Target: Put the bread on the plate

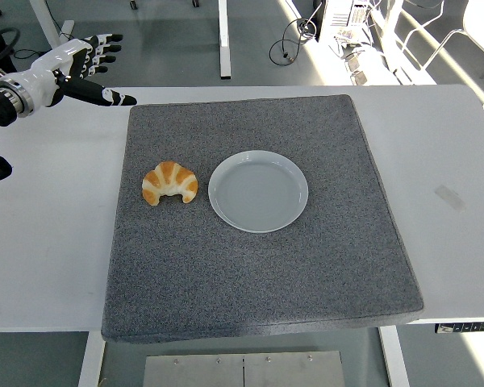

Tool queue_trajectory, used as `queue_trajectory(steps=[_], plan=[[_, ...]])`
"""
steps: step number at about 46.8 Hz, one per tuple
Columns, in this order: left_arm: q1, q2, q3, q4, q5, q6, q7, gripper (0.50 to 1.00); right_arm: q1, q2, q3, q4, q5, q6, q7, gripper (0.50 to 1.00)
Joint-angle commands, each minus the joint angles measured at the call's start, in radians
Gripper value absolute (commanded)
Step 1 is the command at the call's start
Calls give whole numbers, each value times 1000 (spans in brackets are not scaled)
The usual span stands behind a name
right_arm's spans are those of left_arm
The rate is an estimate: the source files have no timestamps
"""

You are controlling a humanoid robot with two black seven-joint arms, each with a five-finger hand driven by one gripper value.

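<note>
Bread [169, 183] on mat, well apart from open-fingered left hand [79, 67]

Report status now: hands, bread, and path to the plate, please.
Left hand open, empty, far-left above table edge. Croissant on mat, beside empty plate, apart. Nothing between.

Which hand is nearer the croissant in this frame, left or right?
Left. The left hand, fingers spread and empty, is up over the table's far-left corner, well behind and left of the croissant. The right hand is out of view.
</note>
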Motion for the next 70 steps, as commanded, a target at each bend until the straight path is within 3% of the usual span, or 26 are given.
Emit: queue_trajectory(steps=[1, 14, 28, 35, 44, 58, 70], plan=[[-8, 2, 29, -19, 31, 0, 14, 974, 0, 0, 0, 0, 0, 0, 0, 1000], [-22, -28, 33, -43, 126, -4, 85, 975, 0, 0, 0, 0, 0, 0, 0, 1000], [-19, 63, 42, -144, 141, -12, 105, 975, 0, 0, 0, 0, -1, 0, 2, 1000], [-28, 52, 82, -144, 172, -12, 117, 980, 0, 0, 0, 0, 0, 0, 0, 1000], [-32, 17, 82, -144, 181, -12, 179, 980, 0, 0, 0, 0, 0, 0, 0, 1000], [-31, 22, 95, -184, 226, -15, 188, 978, 0, 0, 0, 0, 0, 0, 0, 1000], [-71, 15, 217, -184, 250, -6, 188, 977, 0, 0, 0, 0, 0, 0, 0, 1000]])
